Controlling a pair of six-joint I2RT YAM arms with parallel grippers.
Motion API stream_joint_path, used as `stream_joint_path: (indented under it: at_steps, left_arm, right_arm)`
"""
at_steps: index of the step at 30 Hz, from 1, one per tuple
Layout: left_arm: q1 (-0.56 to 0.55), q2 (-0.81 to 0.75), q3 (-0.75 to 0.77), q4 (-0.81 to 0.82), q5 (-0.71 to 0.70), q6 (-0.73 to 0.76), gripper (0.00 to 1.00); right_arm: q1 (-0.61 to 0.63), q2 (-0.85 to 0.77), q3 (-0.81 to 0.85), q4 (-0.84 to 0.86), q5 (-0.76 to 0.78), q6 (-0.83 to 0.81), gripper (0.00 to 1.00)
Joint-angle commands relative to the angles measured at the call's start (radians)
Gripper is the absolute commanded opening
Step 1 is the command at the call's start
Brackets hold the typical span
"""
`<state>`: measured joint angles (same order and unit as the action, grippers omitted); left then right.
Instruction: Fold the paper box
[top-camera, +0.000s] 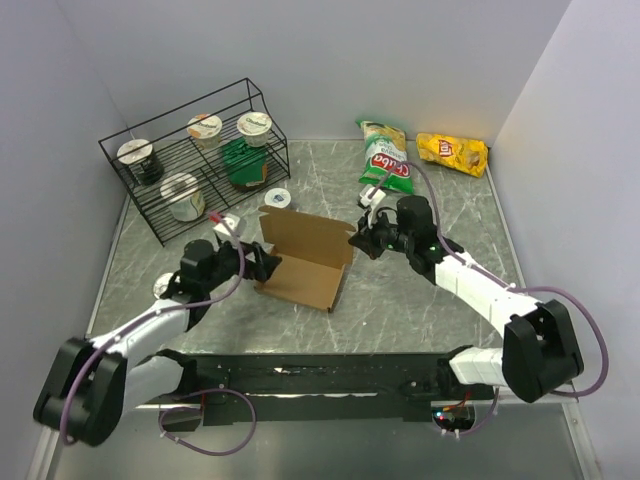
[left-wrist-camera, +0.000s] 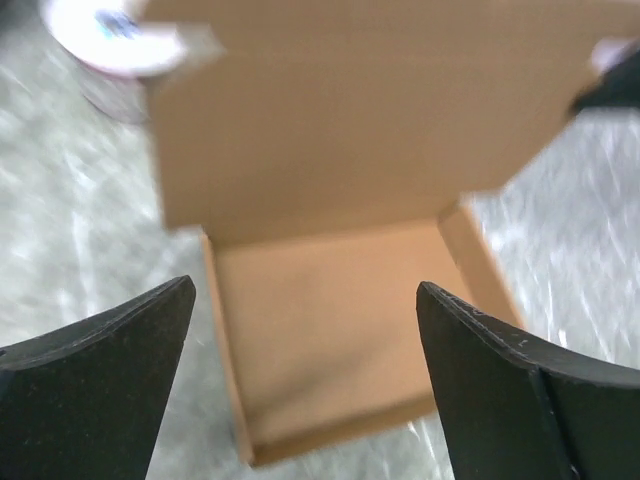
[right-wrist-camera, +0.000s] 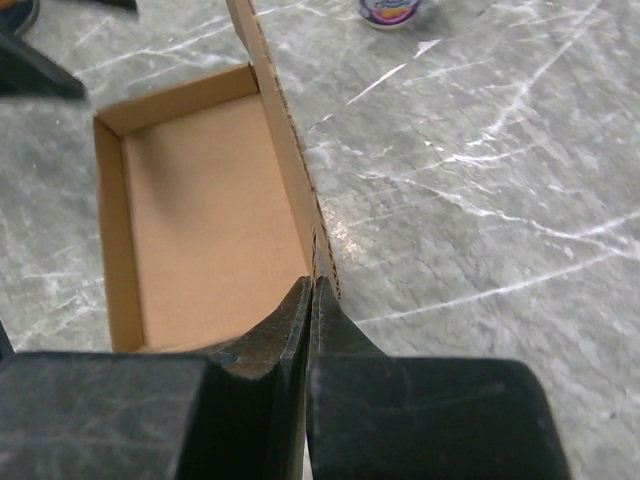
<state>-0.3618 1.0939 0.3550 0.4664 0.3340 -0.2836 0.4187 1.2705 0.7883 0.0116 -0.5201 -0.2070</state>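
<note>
The paper box (top-camera: 300, 262) is plain brown cardboard in the middle of the table, a shallow tray with its back flap standing up. My left gripper (top-camera: 262, 265) is at the box's left end, open. In the left wrist view its black fingers (left-wrist-camera: 110, 370) stand wide apart with the tray floor (left-wrist-camera: 320, 300) between and beyond them, holding nothing. My right gripper (top-camera: 355, 240) is at the upright flap's right end. In the right wrist view it (right-wrist-camera: 312, 285) is shut, tips meeting right at the end of the flap's edge (right-wrist-camera: 285, 150); the tray interior (right-wrist-camera: 200, 200) lies to the left.
A black wire rack (top-camera: 190, 160) with several cups stands at the back left. A green chip bag (top-camera: 385, 155) and a yellow one (top-camera: 452, 152) lie at the back right. A small cup (top-camera: 277, 199) sits behind the box, another (top-camera: 163, 287) by the left arm.
</note>
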Motion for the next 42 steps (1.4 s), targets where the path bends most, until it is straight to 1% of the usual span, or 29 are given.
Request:
stream_joint_path:
  at_steps: [1,2,4,5,8,9,12,15,21,23,26,28,31,33,35,37,38,42]
  left_arm:
    - [0.087,-0.039,-0.022,0.129,0.02,-0.058,0.99]
    - [0.139,-0.026,-0.01,0.139,0.092,-0.06,0.99]
    - [0.202,0.026,-0.001,0.202,0.163,-0.065,0.98]
    - [0.216,0.044,0.015,0.221,0.244,-0.065,0.97]
    - [0.238,0.119,0.073,0.244,0.342,-0.043,0.87]
    - [0.238,0.136,0.087,0.242,0.379,-0.034,0.81]
    - [0.236,0.198,0.131,0.218,0.428,0.01,0.73]
    - [0.238,0.236,0.154,0.198,0.415,0.046,0.69]
    - [0.236,0.274,0.174,0.226,0.363,0.043,0.64]
    - [0.236,0.287,0.183,0.225,0.34,0.04,0.65]
    - [0.236,0.304,0.193,0.244,0.319,0.034,0.72]
    - [0.236,0.33,0.209,0.258,0.33,0.038,0.72]
    - [0.236,0.365,0.228,0.271,0.384,0.047,0.71]
    - [0.236,0.376,0.228,0.287,0.419,0.046,0.69]
    - [0.236,0.377,0.223,0.302,0.441,0.044,0.64]
    - [0.236,0.38,0.223,0.307,0.453,0.043,0.62]
    - [0.236,0.382,0.223,0.316,0.462,0.041,0.58]
    - [0.231,0.394,0.229,0.344,0.505,0.024,0.5]
  right_arm:
    - [-0.017,0.035,0.061,-0.001,-0.054,-0.075,0.0]
    - [-0.021,0.047,0.072,-0.004,-0.069,-0.081,0.0]
    - [-0.044,0.059,0.088,-0.007,-0.098,-0.094,0.0]
    - [-0.052,0.073,0.107,-0.036,-0.116,-0.095,0.0]
    - [-0.067,0.095,0.135,-0.056,-0.161,-0.103,0.0]
    - [-0.07,0.099,0.141,-0.071,-0.176,-0.103,0.0]
    - [-0.08,0.112,0.163,-0.099,-0.192,-0.108,0.0]
    - [-0.086,0.113,0.163,-0.096,-0.19,-0.109,0.0]
    - [-0.089,0.115,0.166,-0.107,-0.19,-0.108,0.0]
    - [-0.089,0.11,0.164,-0.113,-0.192,-0.109,0.0]
    - [-0.09,0.105,0.166,-0.114,-0.199,-0.106,0.0]
    - [-0.09,0.102,0.167,-0.113,-0.201,-0.104,0.0]
    - [-0.09,0.105,0.17,-0.117,-0.199,-0.104,0.0]
    - [-0.09,0.105,0.17,-0.119,-0.199,-0.104,0.0]
    - [-0.092,0.11,0.172,-0.117,-0.201,-0.101,0.0]
    - [-0.092,0.113,0.172,-0.116,-0.205,-0.1,0.0]
    - [-0.092,0.115,0.172,-0.114,-0.208,-0.098,0.0]
    - [-0.09,0.125,0.178,-0.117,-0.21,-0.097,0.0]
